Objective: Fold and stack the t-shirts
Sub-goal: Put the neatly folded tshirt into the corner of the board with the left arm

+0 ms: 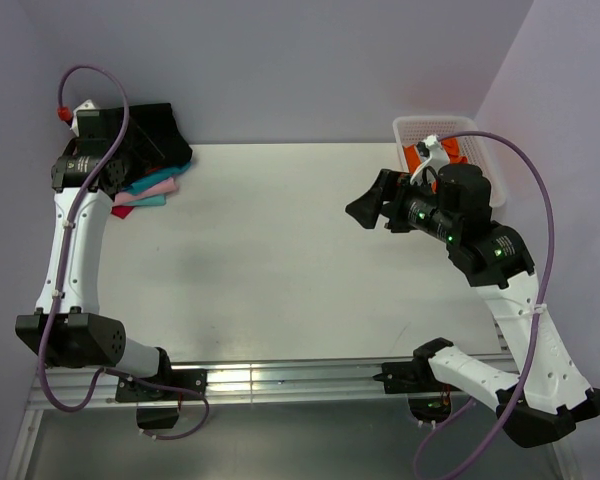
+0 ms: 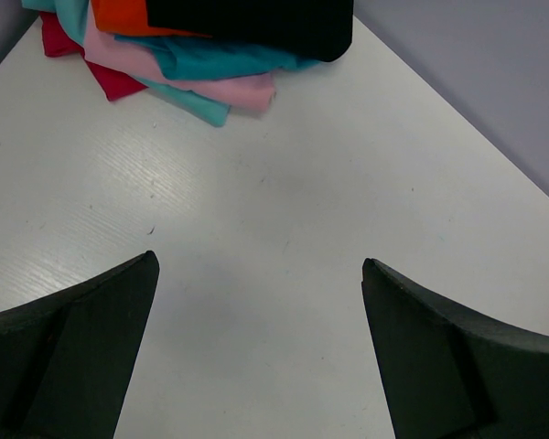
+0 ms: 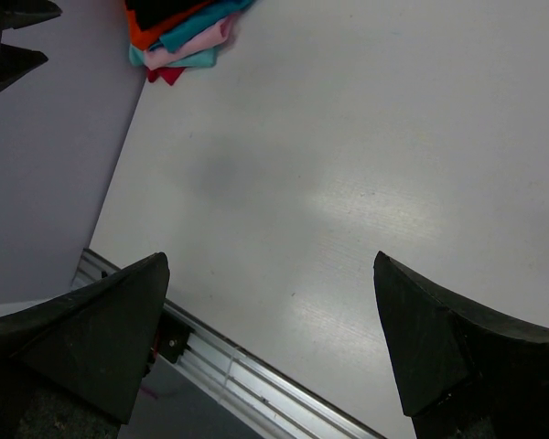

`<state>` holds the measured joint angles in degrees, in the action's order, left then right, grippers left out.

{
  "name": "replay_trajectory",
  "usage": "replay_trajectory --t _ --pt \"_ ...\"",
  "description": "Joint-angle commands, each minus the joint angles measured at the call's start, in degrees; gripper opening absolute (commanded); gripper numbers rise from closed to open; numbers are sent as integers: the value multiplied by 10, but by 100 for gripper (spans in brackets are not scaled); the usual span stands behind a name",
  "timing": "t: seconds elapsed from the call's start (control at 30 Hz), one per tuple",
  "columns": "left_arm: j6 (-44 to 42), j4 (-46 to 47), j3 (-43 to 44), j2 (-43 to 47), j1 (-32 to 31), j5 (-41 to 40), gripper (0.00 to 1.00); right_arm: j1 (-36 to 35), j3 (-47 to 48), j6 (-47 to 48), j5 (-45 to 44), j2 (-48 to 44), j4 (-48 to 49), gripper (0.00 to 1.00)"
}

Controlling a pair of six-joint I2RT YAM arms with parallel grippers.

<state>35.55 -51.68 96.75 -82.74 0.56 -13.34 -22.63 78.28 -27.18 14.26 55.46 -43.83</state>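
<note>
White surface (image 1: 280, 260) holds the stack of folded soft cloth t-shirts (image 1: 165, 145) at its far left corner, while left hand (image 2: 261, 265) and right hand (image 3: 270, 261) stand open and empty, so probably the next move is fetching the orange cloth (image 1: 417, 158) from the white plastic lattice basket (image 1: 435, 122).

Open claw (image 3: 270, 265) over table (image 3: 366, 137); t-shirts (image 3: 178, 41), apparently folded, beyond.

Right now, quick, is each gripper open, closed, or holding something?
Left gripper: open, holding nothing, near the stack of folded coloured cloth t-shirts.
Right gripper: open, holding nothing.
</note>
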Motion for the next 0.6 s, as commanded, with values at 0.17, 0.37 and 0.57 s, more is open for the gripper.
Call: replay_trajectory --t 0.17,0.37,0.57 --pt "-15 17 -2 27 0 5 99 -3 11 -1 -12 -3 13 100" --pt "-20 19 0 27 -17 10 99 -3 8 -2 -12 -7 12 100" --pt "-36 28 -4 36 -43 -12 100 -4 13 2 -17 -2 1 100"
